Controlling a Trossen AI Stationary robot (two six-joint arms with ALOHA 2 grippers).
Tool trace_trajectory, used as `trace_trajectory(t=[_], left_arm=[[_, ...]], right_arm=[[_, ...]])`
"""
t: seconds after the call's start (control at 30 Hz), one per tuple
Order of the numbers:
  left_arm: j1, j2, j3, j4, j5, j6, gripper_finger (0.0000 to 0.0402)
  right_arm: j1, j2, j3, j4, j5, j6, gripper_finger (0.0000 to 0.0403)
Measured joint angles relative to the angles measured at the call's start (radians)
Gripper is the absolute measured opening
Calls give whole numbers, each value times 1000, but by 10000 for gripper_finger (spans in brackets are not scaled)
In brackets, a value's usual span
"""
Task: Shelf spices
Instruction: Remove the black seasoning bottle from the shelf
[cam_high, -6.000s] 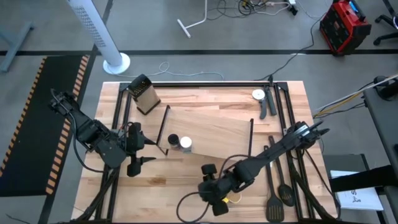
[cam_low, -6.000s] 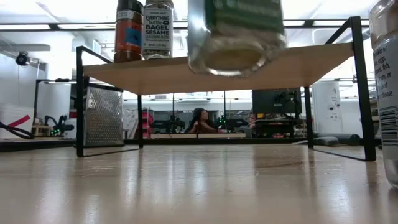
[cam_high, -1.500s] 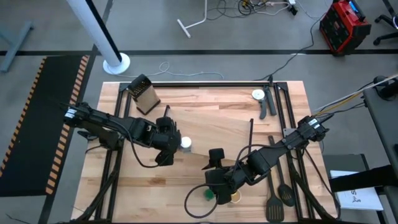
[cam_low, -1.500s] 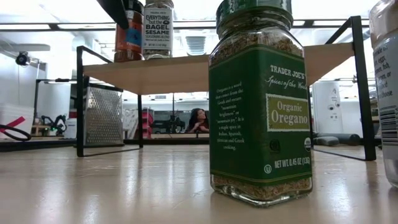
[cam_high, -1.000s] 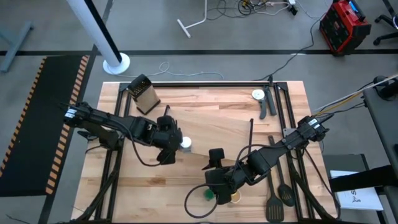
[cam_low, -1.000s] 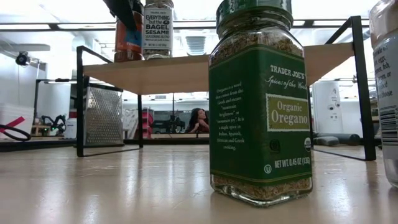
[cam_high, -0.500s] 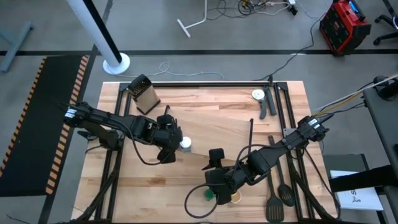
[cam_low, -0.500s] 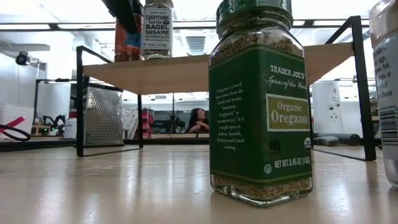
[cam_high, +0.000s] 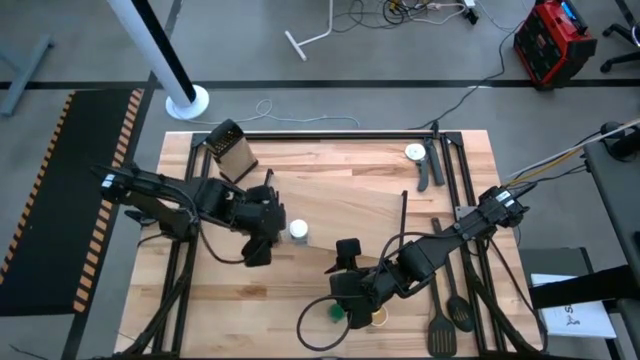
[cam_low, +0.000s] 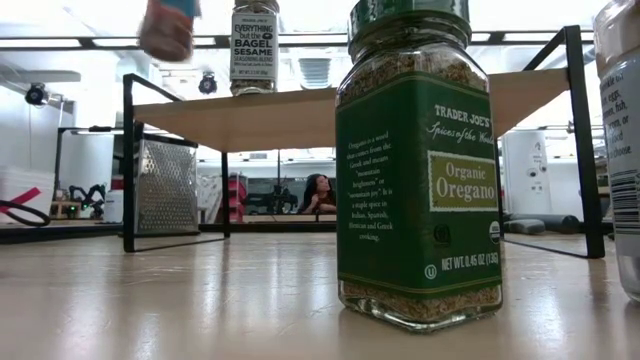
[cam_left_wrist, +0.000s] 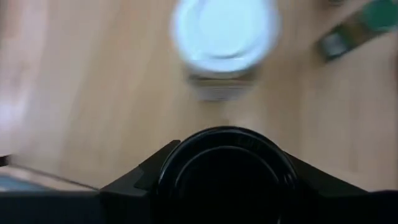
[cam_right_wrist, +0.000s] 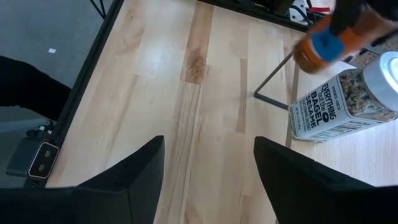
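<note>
- The left end effector (cam_high: 262, 228) is at the left end of the shelf (cam_high: 340, 205), clamped on a black-lidded spice jar (cam_left_wrist: 227, 180). In the left wrist view the round black lid sits between the dark fingers.
- In the low view that jar (cam_low: 167, 27) is tilted and lifted off the shelf board, out past the shelf's left end. The right wrist view shows its orange body with a blue label (cam_right_wrist: 329, 43) tipped over in the air.
- The white-lidded jar (cam_high: 298, 231), labelled Everything but the Bagel Sesame, stands upright on the shelf board near its left end, just right of the left end effector. It shows in the low view (cam_low: 254, 45) on top of the board, and in the left wrist view as a white lid (cam_left_wrist: 224, 31).
- The right end effector (cam_high: 345, 298) is at the near middle of the bench (cam_high: 330, 165), beside the green-lidded jar (cam_high: 336, 310). Its fingers (cam_right_wrist: 134, 180) are spread wide with nothing between them.
- The green-lidded jar is a Trader Joe's Organic Oregano jar (cam_low: 420, 170), standing upright on the bench, off the shelf and close to the low camera.
- A tan-lidded jar (cam_high: 377, 318) stands on the bench just right of the green one, partly hidden by the right arm.
- A box grater (cam_high: 231, 150) stands at the far left of the bench, beyond the shelf.
- A white dial-faced object with a dark handle (cam_high: 418, 155) lies at the far right.
- Dark utensils (cam_high: 447, 300) lie along the right edge of the bench.
</note>
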Motion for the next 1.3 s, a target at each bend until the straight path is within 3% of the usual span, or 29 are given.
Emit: trace_trajectory(t=[0.17,0.3,0.53,0.67,0.93,1.3], left_arm=[[-75,-19,8,3,94,-83,186],[-198,-24,-13,32,101,-190,180],[-462,-16,-116,198,-55,-397,188],[-558,-16,-204,240,-128,-533,184],[-619,-16,-401,263,-95,-721,192],[-621,-15,-597,477,-70,-707,193]], right_arm=[[4,0,0,-10,0,10,217],[13,0,-16,-9,0,19,216],[43,0,-43,-7,4,68,224],[58,0,-43,1,12,88,221],[66,0,-43,5,31,108,211],[66,0,-42,7,31,104,211]])
